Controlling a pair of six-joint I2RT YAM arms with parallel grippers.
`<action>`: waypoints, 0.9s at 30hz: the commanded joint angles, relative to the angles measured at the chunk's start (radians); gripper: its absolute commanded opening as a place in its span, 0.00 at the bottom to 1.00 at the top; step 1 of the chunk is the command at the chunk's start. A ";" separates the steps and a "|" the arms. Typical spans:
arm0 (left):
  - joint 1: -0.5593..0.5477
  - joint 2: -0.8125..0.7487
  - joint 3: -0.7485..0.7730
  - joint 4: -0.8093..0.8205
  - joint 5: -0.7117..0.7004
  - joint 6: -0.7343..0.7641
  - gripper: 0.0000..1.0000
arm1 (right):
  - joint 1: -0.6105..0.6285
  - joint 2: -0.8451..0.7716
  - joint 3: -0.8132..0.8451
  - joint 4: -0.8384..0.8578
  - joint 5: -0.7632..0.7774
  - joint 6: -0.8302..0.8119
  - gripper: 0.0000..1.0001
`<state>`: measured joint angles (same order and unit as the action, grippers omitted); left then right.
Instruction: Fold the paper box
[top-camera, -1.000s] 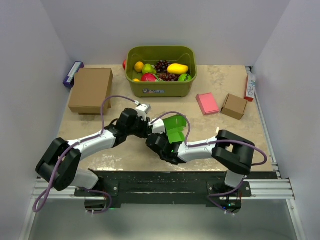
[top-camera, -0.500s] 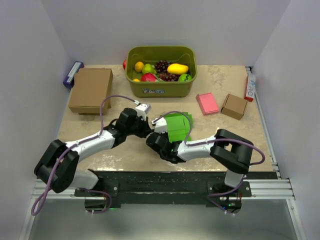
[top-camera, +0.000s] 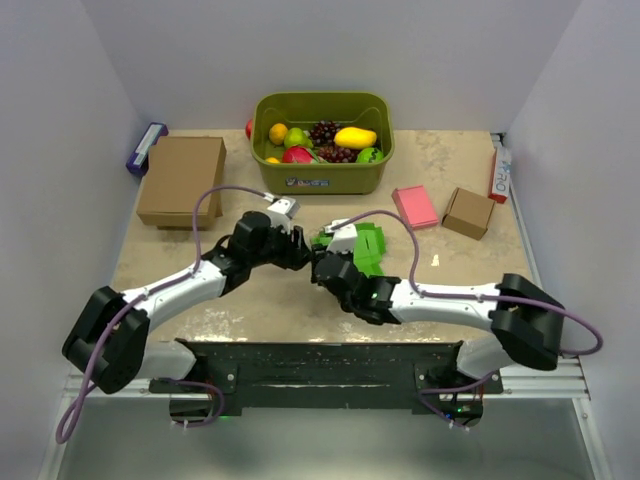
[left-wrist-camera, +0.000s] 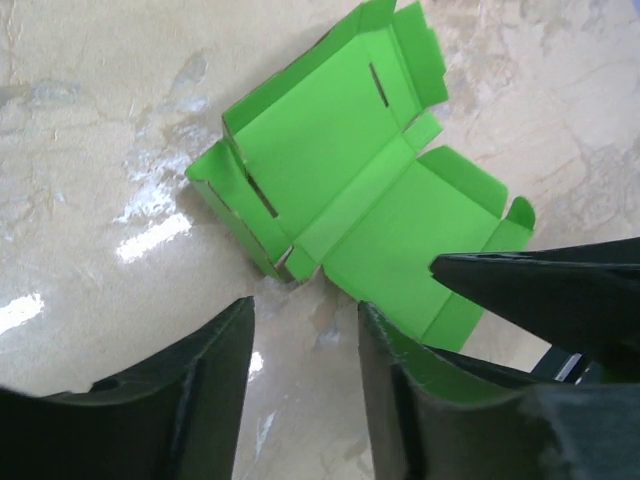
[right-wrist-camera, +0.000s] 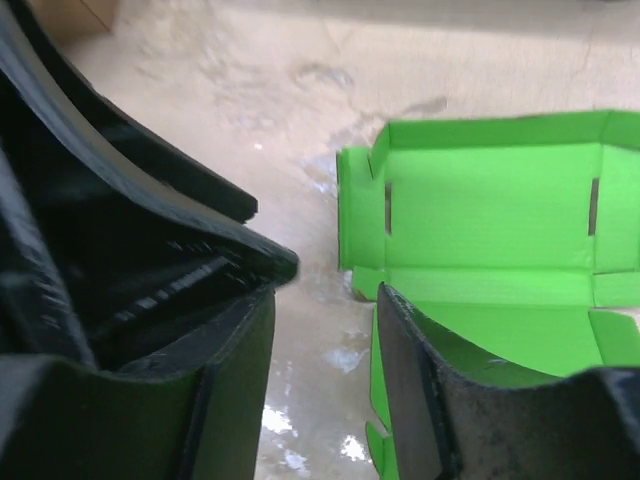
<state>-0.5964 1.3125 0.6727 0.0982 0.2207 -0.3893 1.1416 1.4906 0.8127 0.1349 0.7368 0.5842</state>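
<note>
The green paper box (top-camera: 370, 246) lies as an opened, creased sheet with its flaps partly up, in the middle of the table. In the left wrist view the paper box (left-wrist-camera: 350, 180) lies just ahead of my left gripper (left-wrist-camera: 305, 330), which is open over bare table. My right gripper (right-wrist-camera: 325, 300) is open too, its right finger (right-wrist-camera: 430, 390) over the near edge of the paper box (right-wrist-camera: 490, 210). In the top view the left gripper (top-camera: 303, 250) and right gripper (top-camera: 322, 263) meet tip to tip at the sheet's left edge.
An olive basket (top-camera: 322, 98) of toy fruit stands at the back. A large brown box (top-camera: 182, 180) sits at back left beside a blue item (top-camera: 146, 148). A pink flat box (top-camera: 414, 207), a small brown box (top-camera: 468, 212) and a red-white carton (top-camera: 500, 172) are at the right.
The sheet's raised flap has dropped and it lies flatter. My right arm has stretched out, its elbow swinging right. Both grippers have shifted slightly towards the back.
</note>
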 joint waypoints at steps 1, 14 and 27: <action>0.003 0.030 0.051 0.081 0.025 -0.075 0.62 | -0.062 -0.081 0.005 -0.081 -0.043 0.035 0.51; 0.001 0.232 0.125 0.093 -0.055 -0.128 0.77 | -0.134 -0.182 -0.073 -0.107 -0.082 0.072 0.59; 0.001 0.386 0.197 0.086 -0.096 -0.120 0.51 | -0.132 -0.205 -0.125 -0.061 -0.099 0.028 0.60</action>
<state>-0.5964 1.6775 0.8337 0.1520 0.1535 -0.5091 1.0096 1.3228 0.6964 0.0307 0.6353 0.6315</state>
